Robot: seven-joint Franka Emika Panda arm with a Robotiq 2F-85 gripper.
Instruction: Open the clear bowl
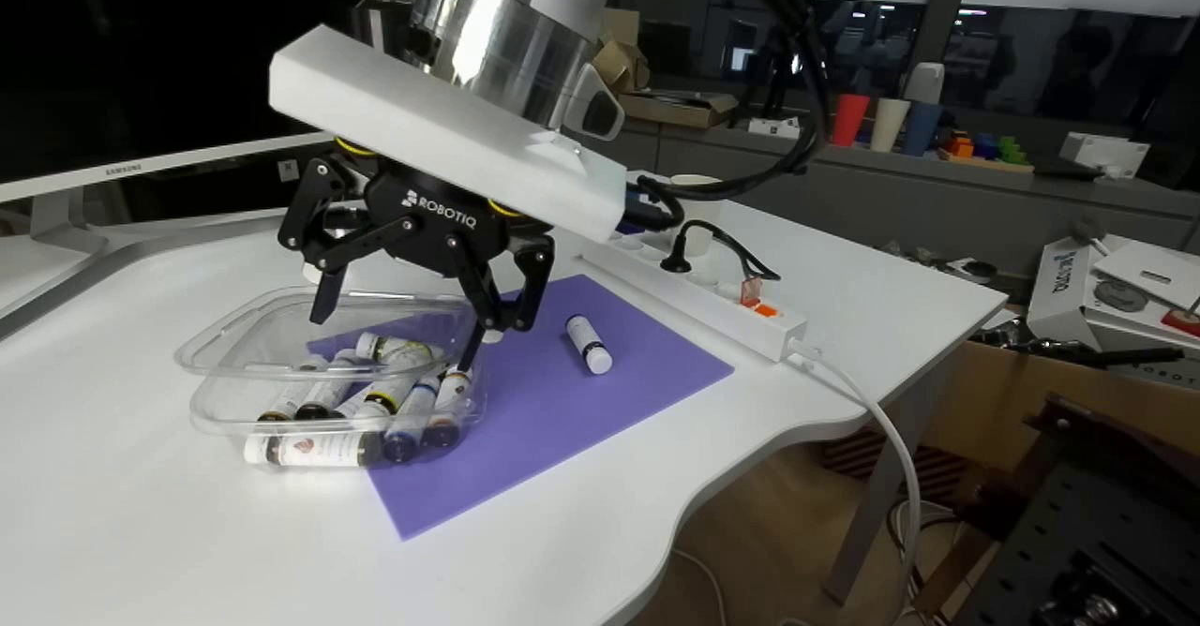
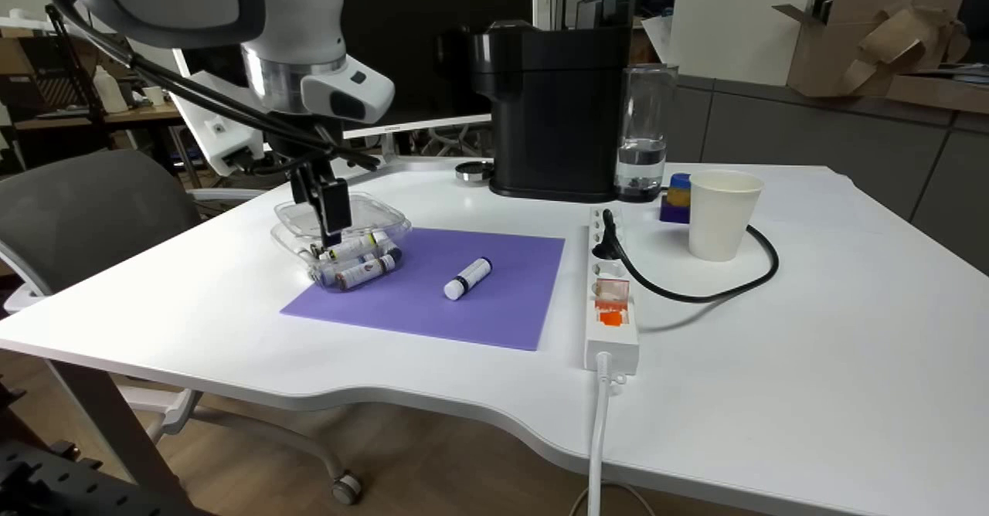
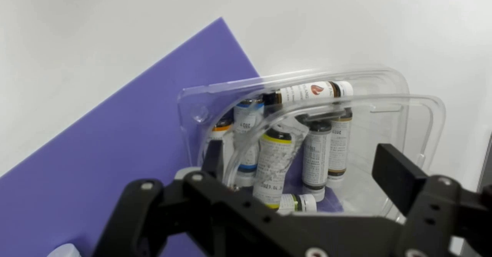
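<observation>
Hanging tilted over the clear bowl (image 1: 216, 412), with the gripper (image 1: 392, 343) pointing down and both black fingers (image 3: 396, 172) set wide apart. In the wrist view, reaching toward opposite sides of the see-through lid (image 1: 253, 326) (as for contact with the plastic, cannot tell). Can see the bowl on the white table (image 1: 141, 514), partly over the edge of the purple mat (image 1: 553, 420) and partly on bare tabletop. Can see the lid above it, out of line with the rim below, but cannot tell its points of contact with that rim. Can make out several white-and-dark tubes (image 3: 317, 157) inside, lying at different angles, some with bands of yellow, blue or orange, and a tube with a red flame on its label (image 3: 305, 91), laid crosswise to most of the others. Can find one more white tube (image 2: 467, 278) in both exterior views, lying on the mat, well apart from the bowl. Past the mat, in an exterior view, can pick out a white power strip (image 2: 610, 344) with a black plug (image 2: 606, 249) in it, a paper cup (image 2: 722, 218) near the black cord (image 2: 695, 298), and, toward the back of the table, a black coffee machine (image 2: 552, 114). Beyond the bowl, in an exterior view, can see a large dark screen (image 1: 141, 45).
</observation>
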